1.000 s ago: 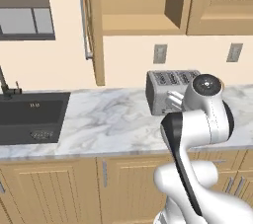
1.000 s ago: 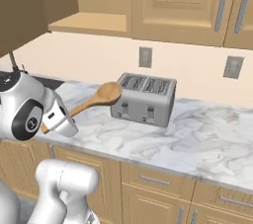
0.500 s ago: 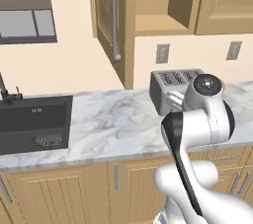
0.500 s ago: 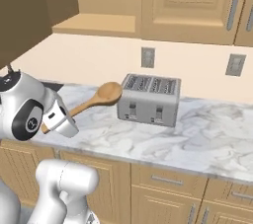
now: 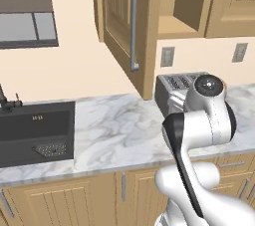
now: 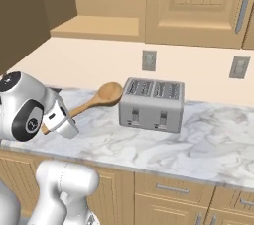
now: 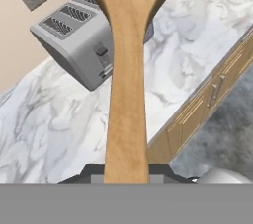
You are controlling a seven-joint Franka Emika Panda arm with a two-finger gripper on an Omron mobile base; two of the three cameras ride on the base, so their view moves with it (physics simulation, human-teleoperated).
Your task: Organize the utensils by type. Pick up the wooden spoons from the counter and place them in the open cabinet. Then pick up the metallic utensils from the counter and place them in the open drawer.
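claw clamping wooden spoon, bowl ahead

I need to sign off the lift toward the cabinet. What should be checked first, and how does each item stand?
1. Grip: gripper shut on the large light-brown wooden spoon: ok.
2. Spoon off the white-and-grey marbled counter: ok.
3. Spoon bowl apart from the silver four-slot toaster: cannot tell.
4. Light-wood wall cabinet open, shelf bare: ok.
5. Panelled cabinet door out of the path: cannot tell.
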